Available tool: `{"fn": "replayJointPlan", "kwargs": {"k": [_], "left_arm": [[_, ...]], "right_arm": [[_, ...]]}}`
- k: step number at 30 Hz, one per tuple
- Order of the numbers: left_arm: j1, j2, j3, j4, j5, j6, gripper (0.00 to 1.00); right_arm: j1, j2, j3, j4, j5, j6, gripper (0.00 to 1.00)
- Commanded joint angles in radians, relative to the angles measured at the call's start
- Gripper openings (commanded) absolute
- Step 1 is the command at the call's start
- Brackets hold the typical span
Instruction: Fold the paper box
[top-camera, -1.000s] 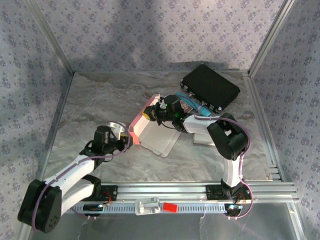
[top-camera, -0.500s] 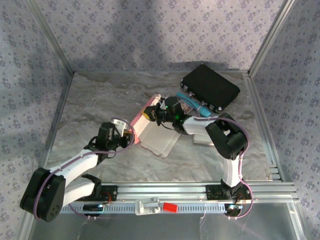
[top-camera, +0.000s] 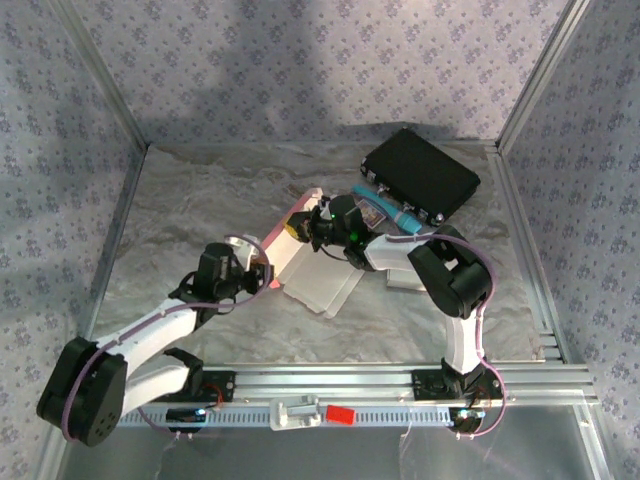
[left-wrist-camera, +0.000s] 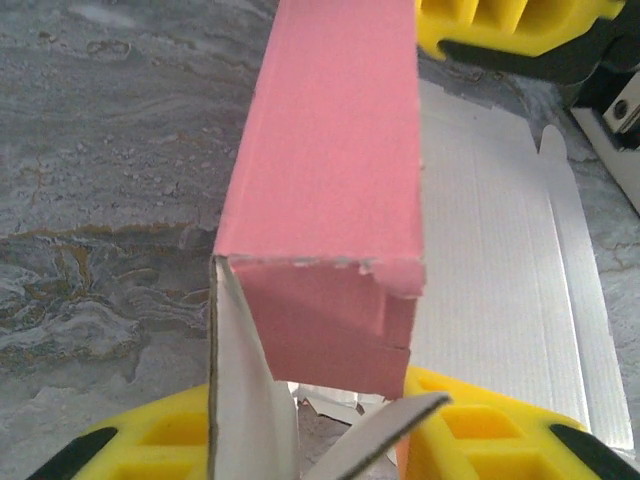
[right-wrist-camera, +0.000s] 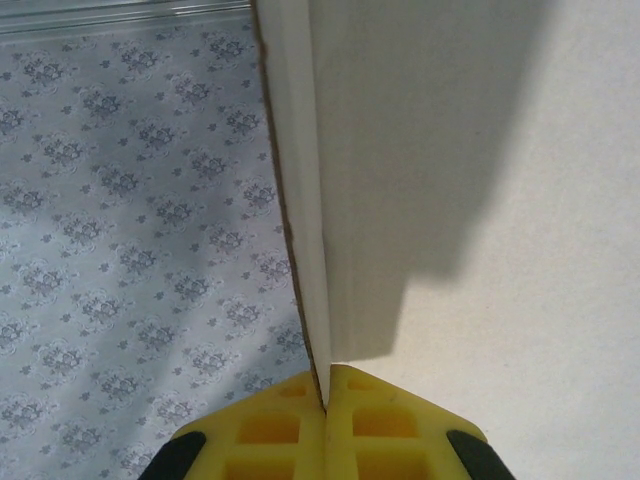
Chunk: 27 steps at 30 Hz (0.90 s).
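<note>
Pink box (top-camera: 283, 238) standing half-folded on the bench (top-camera: 180, 210), left of the black case (top-camera: 420, 177), right pincer (top-camera: 303, 226) clamping its wall at the case-side end, left pincer (top-camera: 257, 272) straddling the opposite end, grip unclear

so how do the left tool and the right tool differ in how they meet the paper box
The right tool is shut, pinching a white wall of the paper box; the left tool has its jaws apart with the pink end's flaps between them, grip unclear. The right tool sits at the box's far end, the left tool at its near end. Both have yellow pads.
</note>
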Motion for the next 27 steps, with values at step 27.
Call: {"fn": "replayJointPlan", "kwargs": {"k": [27], "left_arm": [[-0.009, -0.358, -0.104, -0.134, -0.127, -0.084, 0.43]], "right_arm": [[-0.049, -0.019, -0.097, 0.204, -0.067, -0.091, 0.0]]}}
